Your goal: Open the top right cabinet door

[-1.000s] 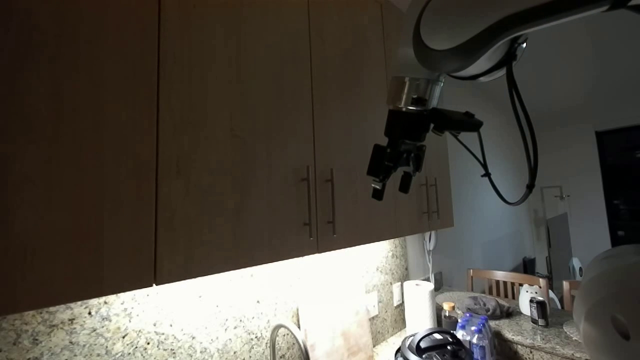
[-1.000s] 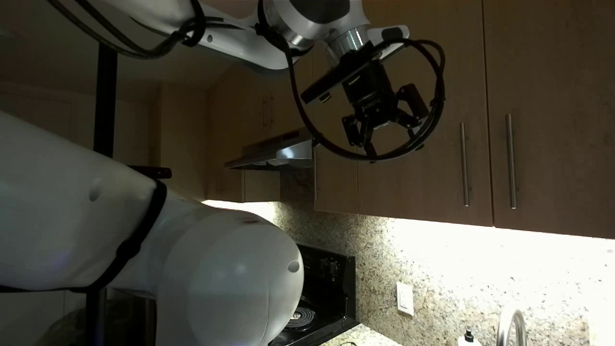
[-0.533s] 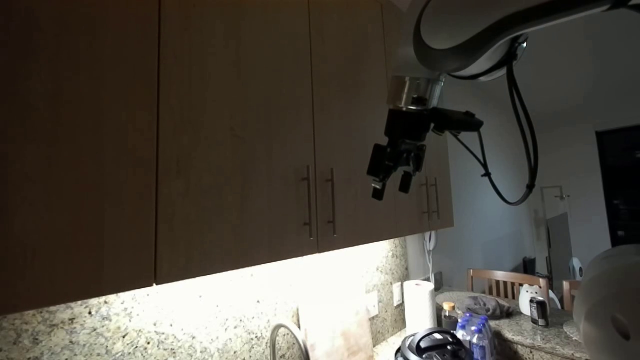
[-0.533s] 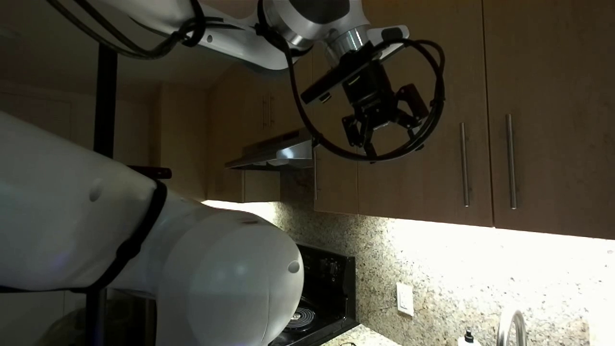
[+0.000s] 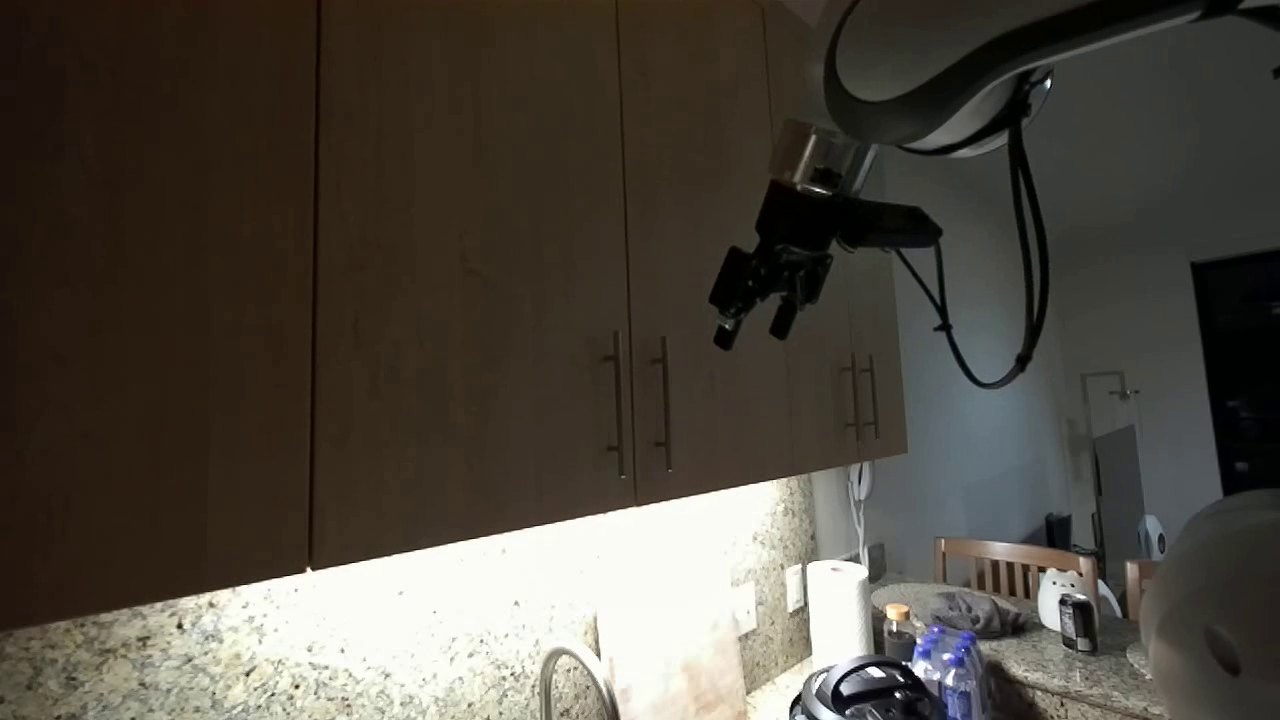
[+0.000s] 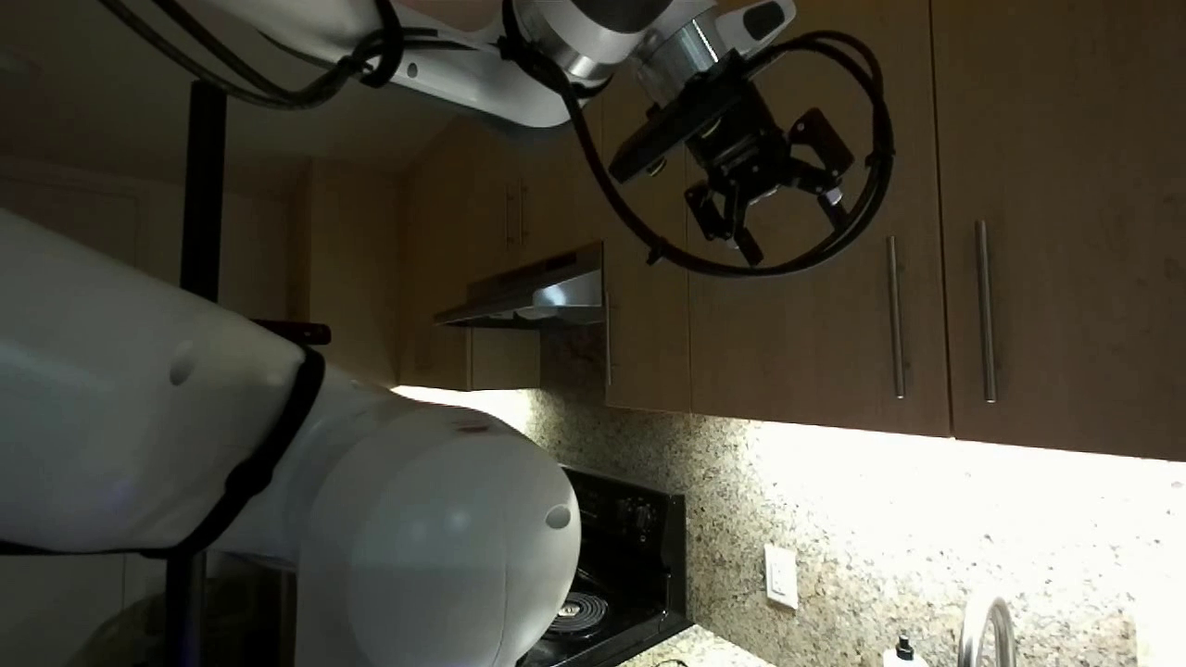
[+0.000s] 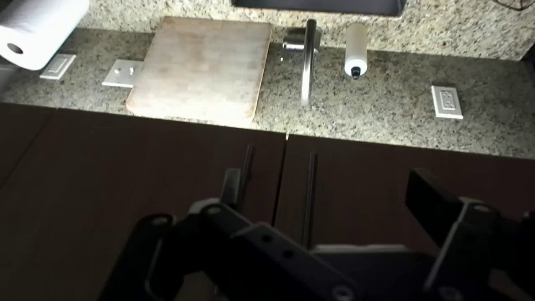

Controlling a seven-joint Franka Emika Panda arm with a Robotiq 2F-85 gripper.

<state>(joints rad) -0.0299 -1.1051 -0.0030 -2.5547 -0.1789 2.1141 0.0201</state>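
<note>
Top right cabinet door (image 5: 695, 260): right half of the pair, flush with the neighbor door (image 5: 470, 260) on its left, so reads closed. Handle (image 5: 666, 405) at the door's lower left corner.

Tool (image 5: 755, 328) is released, fingers spread, hanging in front of the cabinets, clear of the door's handle. In an exterior view it hides part of the door's right edge. Cable (image 6: 883, 159) loops across the fingers on the camera side in an exterior view. Wrist view: neighbor handle (image 7: 309, 200) shows in the gap between fingers; one fingertip overlaps the door's handle.

Below the door: board (image 7: 205, 71). Faucet (image 7: 308, 62) and soap bottle (image 7: 356, 48) down-left of it. Paper towel roll (image 5: 840, 612), black lidded appliance (image 5: 868, 695) and bottle pack (image 5: 950, 670) down-right in an exterior view. Range hood (image 6: 556, 292) and stove (image 6: 644, 519) well to its left.

Vs half a second ago: tool sits higher and tilts more, cable is up with it, finger spread looks about the same. Door unchanged.
</note>
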